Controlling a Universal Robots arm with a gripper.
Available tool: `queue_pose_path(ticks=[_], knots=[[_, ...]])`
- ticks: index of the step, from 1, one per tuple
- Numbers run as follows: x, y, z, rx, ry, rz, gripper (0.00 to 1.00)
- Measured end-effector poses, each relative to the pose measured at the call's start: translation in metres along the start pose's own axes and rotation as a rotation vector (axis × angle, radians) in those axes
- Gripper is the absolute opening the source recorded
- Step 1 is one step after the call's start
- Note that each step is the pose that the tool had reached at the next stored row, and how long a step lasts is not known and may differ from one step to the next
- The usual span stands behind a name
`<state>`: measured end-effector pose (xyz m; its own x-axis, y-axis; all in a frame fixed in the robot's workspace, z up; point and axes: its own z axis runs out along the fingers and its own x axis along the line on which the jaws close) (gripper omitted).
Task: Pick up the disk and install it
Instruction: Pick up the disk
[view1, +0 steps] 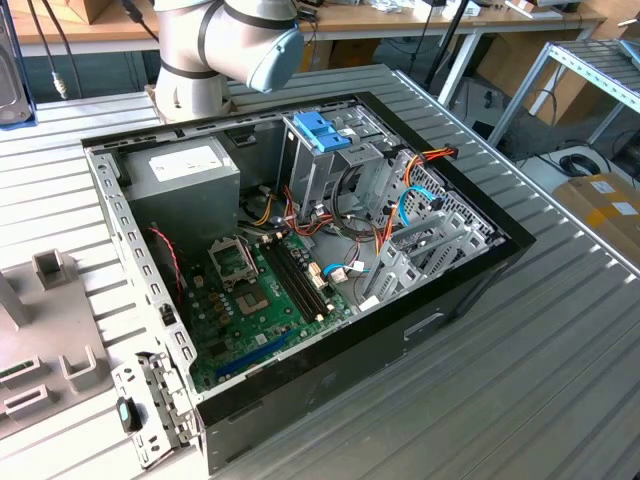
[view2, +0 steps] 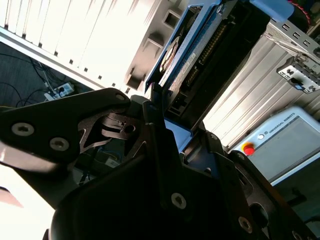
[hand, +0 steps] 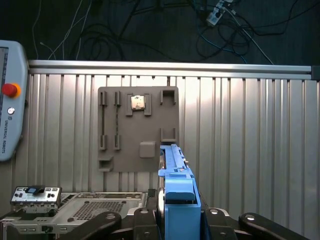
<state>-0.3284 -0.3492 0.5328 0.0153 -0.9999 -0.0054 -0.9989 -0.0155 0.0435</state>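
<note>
The disk (view2: 200, 47), a flat grey drive in a bright blue carrier rail, stands on edge between my gripper's black fingers (view2: 156, 107). In the first wrist view the disk (hand: 177, 192) shows edge-on as a blue strip rising out of my gripper (hand: 179, 222). My gripper (view2: 177, 125) is shut on the disk and holds it in the air above the ribbed metal table (hand: 250, 150). The open computer case (view1: 300, 270) lies on the table in the exterior view, with its tall metal drive cage (view1: 335, 170) near the back.
A blue handle piece (view1: 320, 130) tops the cage. A grey box with a white label (view1: 185, 175) and a green motherboard (view1: 255, 300) sit inside the case. A grey fixture plate (hand: 137, 127) lies on the table. A teach pendant (hand: 7, 100) rests at the table's edge.
</note>
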Motion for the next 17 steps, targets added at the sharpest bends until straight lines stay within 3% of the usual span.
queue_pose_path(ticks=[17], knots=[[0.0001, -0.0059, -0.0002, 0.0001, 0.0002, 0.0, 0.37]])
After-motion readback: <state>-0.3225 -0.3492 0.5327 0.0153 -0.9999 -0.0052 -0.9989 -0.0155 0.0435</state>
